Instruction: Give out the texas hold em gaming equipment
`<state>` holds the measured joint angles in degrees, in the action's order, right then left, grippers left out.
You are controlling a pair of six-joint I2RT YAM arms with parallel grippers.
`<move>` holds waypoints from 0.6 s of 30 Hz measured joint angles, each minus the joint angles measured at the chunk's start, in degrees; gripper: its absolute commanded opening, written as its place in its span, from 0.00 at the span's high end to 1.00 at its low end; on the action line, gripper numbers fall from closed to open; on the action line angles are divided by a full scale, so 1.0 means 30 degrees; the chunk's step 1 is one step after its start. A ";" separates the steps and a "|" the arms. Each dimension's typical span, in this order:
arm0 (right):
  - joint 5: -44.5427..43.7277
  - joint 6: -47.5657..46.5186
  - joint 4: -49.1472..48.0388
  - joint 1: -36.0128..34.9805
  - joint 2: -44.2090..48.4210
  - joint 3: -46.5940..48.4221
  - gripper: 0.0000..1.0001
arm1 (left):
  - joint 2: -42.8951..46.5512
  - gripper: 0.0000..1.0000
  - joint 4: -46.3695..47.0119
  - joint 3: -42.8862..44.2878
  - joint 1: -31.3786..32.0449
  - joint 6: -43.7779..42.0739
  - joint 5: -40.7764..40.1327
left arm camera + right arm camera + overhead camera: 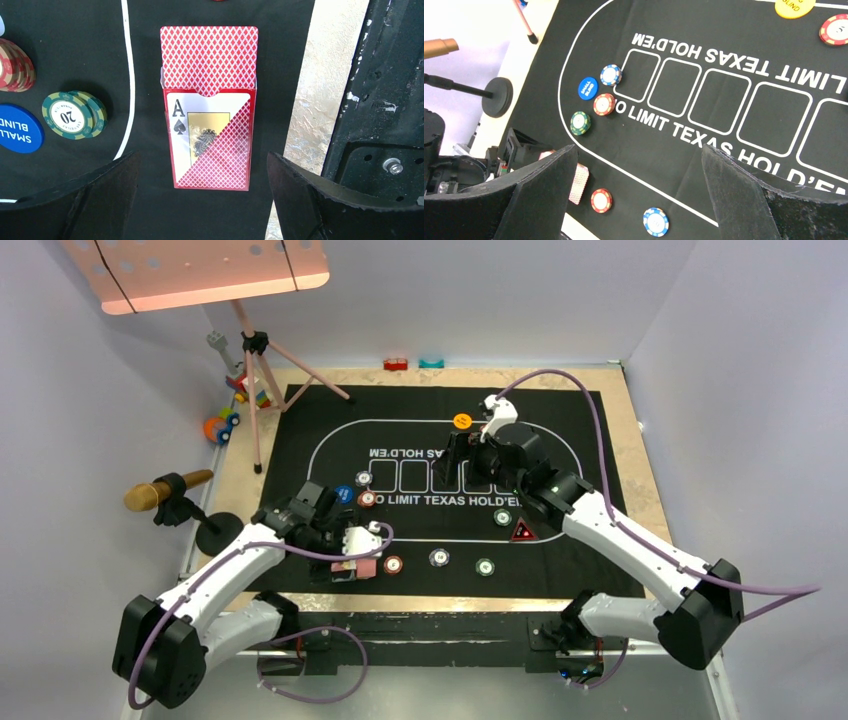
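A printed red-and-white card box [209, 107] lies on the black poker mat [600, 430], with its red-patterned lid flap open. My left gripper [205, 200] hovers open just short of the box's near end, its fingers [105, 195] wide of the box on both sides. Beside the box sit a green chip stack [75, 115], a red chip stack [15, 65] and the blue button [17, 127]. My right gripper [639, 195] hangs open and empty above the mat's middle. Below it lie a red chip [601, 200] and a blue-white chip [656, 221]. The orange button [462, 421] and the triangular marker [522, 532] rest on the mat.
A tripod stand [255, 350] with a pink tray stands at the back left. A microphone [165, 490] on a round base sits off the mat's left edge. Toy pieces [225, 425] lie at the far left, and small red [396, 364] and teal [431, 363] blocks sit behind the mat.
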<state>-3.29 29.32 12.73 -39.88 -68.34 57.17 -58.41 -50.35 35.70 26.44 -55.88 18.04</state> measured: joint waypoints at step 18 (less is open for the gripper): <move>0.1945 -0.0372 -0.1253 0.1566 0.0889 -0.0474 0.02 | -0.3220 0.00 -0.0197 0.0889 0.2470 0.1042 -0.0801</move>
<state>2.55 28.21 8.97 -35.18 -65.67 55.75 -68.07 -50.94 38.37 33.85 -52.75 15.64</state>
